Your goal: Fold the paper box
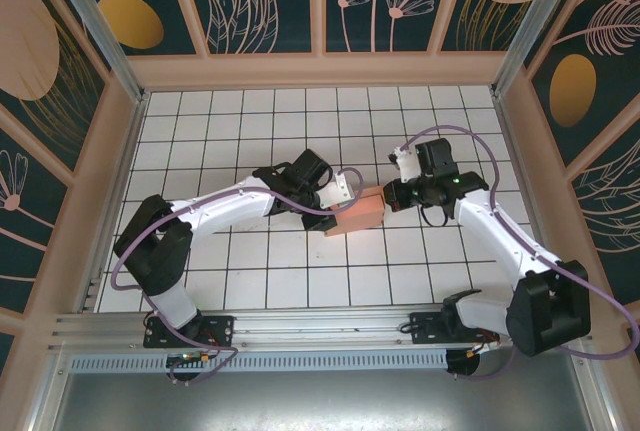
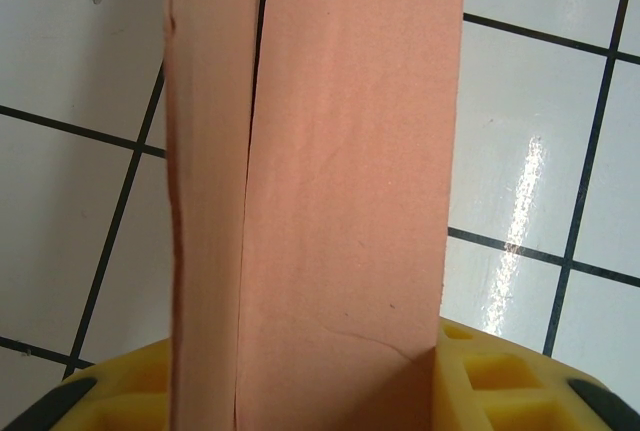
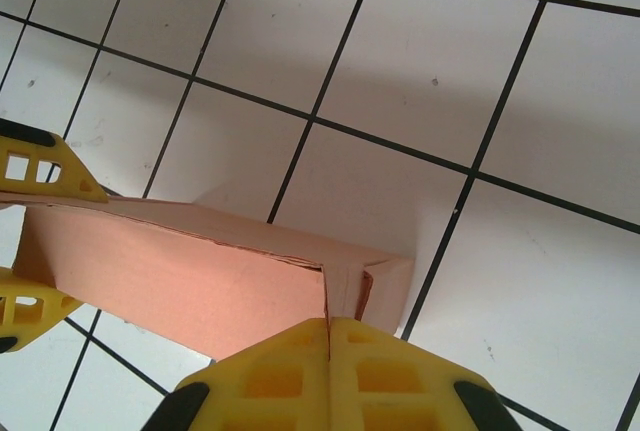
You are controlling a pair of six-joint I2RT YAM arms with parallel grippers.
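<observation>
Top external: paper box (image 1: 358, 213), left-right lengthwise

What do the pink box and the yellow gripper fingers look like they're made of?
The paper box looks like thin matte card: salmon pink, no glare, layered cut edges at the corner. The right gripper's fingers look like moulded yellow plastic or rubber, dull, with square recesses; which, I cannot tell.
</observation>
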